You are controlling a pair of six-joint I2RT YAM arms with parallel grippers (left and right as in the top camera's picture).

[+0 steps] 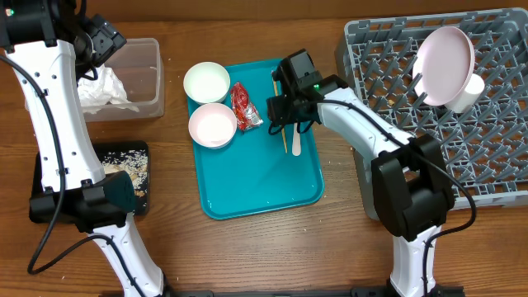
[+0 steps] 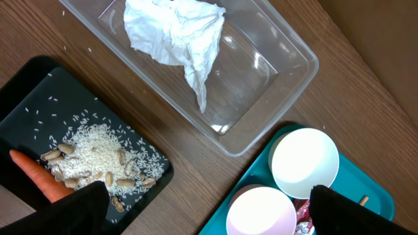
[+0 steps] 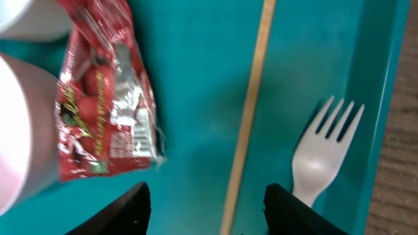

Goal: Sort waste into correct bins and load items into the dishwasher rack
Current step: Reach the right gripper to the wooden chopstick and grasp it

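A teal tray (image 1: 264,186) holds a white bowl (image 1: 206,82), a pink bowl (image 1: 213,125), a red wrapper (image 1: 245,107), a wooden chopstick (image 3: 251,111) and a white plastic fork (image 3: 320,156). My right gripper (image 3: 212,215) is open low over the tray (image 3: 196,78), its fingers on either side of the chopstick, with the wrapper (image 3: 104,111) to its left. In the overhead view it (image 1: 289,115) covers the chopstick's middle. My left gripper (image 2: 209,215) is open and empty, high above the table near the clear bin.
A clear bin (image 1: 144,78) at the back left holds crumpled white tissue (image 1: 103,89). A black tray (image 1: 132,169) holds rice, peanuts and a carrot (image 2: 36,176). The grey dishwasher rack (image 1: 462,140) at right holds a pink plate (image 1: 445,62) and a white cup (image 1: 472,92).
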